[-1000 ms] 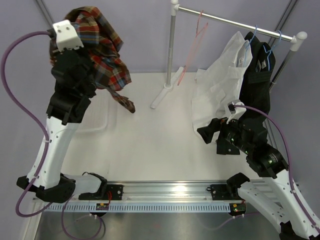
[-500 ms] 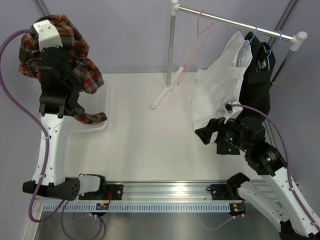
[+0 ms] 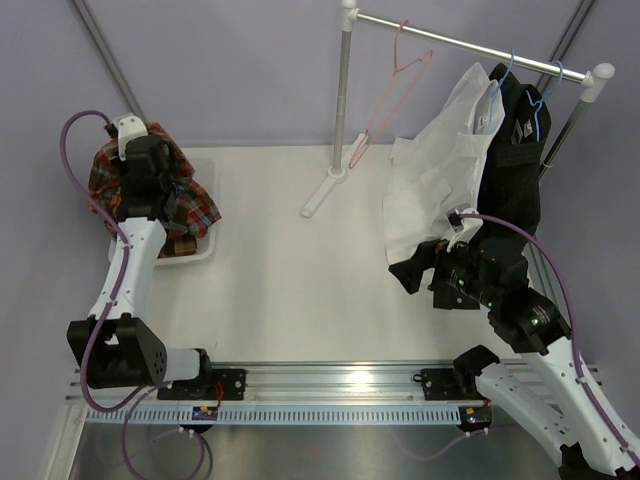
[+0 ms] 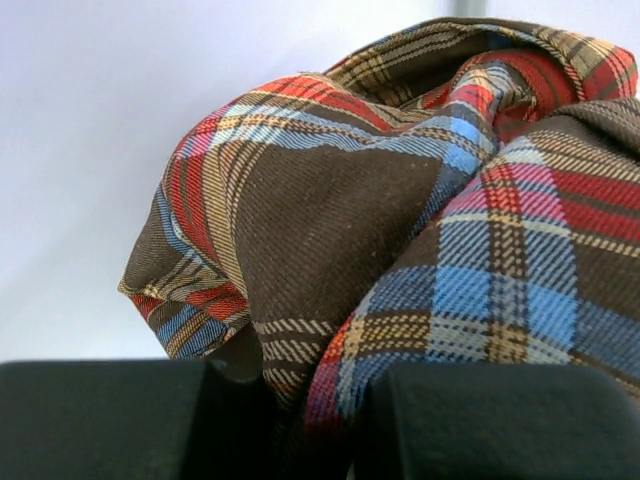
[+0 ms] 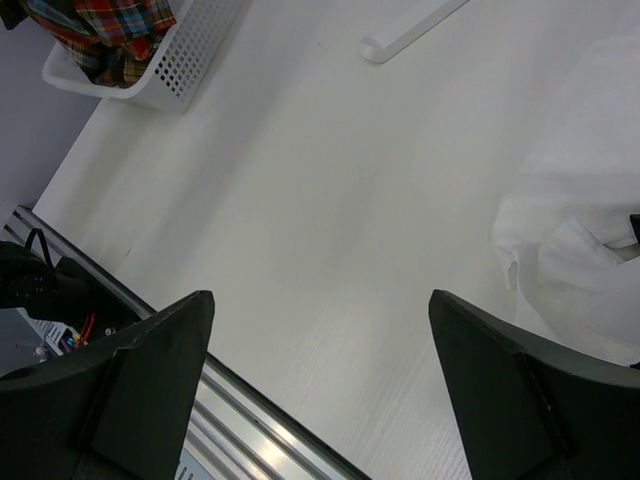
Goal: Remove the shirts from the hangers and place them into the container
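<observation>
The left hand point(image 4: 315, 425) is pinched nearly shut on the plaid shirt point(image 3: 150, 195), being lowered into the basket point(image 5: 195, 55) at the upper left, right under it; the right hand point(image 5: 320, 300) gapes wide, holding nothing, nearer of the 2 to the hanging white shirt point(image 3: 440, 170).

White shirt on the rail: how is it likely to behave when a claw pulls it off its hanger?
Probably floppy: the white shirt hangs in loose, crumpled folds. Likely light, so a tug may swing its thin blue hanger on the rail rather than free it cleanly.
</observation>
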You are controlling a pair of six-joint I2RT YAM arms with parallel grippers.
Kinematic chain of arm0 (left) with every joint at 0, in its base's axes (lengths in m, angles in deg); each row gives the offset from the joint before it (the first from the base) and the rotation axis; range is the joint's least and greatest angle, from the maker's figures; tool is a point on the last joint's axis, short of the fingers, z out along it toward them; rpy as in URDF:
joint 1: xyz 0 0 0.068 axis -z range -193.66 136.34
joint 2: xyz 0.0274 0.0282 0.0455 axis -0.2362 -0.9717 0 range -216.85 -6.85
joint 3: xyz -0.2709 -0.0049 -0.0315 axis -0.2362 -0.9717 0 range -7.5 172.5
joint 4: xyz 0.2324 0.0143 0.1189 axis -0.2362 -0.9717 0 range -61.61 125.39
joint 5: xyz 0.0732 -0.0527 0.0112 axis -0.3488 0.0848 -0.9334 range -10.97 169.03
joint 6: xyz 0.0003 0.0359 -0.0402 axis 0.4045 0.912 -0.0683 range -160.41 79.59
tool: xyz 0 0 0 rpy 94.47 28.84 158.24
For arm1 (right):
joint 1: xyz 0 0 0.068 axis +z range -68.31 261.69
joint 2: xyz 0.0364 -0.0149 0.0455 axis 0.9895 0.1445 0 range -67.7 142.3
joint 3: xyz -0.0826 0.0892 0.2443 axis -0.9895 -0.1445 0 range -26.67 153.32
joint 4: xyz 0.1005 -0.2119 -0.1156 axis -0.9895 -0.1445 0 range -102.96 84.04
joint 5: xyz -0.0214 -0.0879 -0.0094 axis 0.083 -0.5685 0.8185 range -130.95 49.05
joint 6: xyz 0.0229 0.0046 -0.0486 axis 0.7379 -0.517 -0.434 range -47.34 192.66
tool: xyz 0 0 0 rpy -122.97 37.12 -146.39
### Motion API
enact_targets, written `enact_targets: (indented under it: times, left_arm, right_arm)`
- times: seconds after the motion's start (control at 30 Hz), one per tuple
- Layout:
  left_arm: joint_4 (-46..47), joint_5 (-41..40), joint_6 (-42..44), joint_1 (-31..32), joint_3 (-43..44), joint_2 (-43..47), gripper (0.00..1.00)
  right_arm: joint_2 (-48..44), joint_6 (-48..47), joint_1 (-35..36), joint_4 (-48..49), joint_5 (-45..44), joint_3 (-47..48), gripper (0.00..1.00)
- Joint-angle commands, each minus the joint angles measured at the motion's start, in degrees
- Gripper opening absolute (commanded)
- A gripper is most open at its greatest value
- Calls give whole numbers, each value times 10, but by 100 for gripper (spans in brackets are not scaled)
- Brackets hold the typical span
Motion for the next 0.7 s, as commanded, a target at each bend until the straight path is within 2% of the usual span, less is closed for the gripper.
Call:
enact_targets:
  times: [0.0, 0.13, 0.3, 0.5, 0.67]
  left_arm:
    - [108, -30, -59, -19, -16, -2, 0]
    - [117, -22, -70, -20, -40, -34, 0]
    - [115, -80, -96, -20, -63, -82, 0]
    - [108, -33, -107, -19, -78, -128, 0]
    - [69, 54, -117, -17, -61, -188, 0]
  right_arm:
    - [-7, 3, -1, 21, 22, -11, 98]
    - [-7, 2, -1, 27, 23, -15, 98]
    - [-10, -3, -1, 22, 23, -19, 98]
    - [-11, -2, -1, 25, 25, -25, 98]
    - [-9, -1, -1, 29, 26, -26, 98]
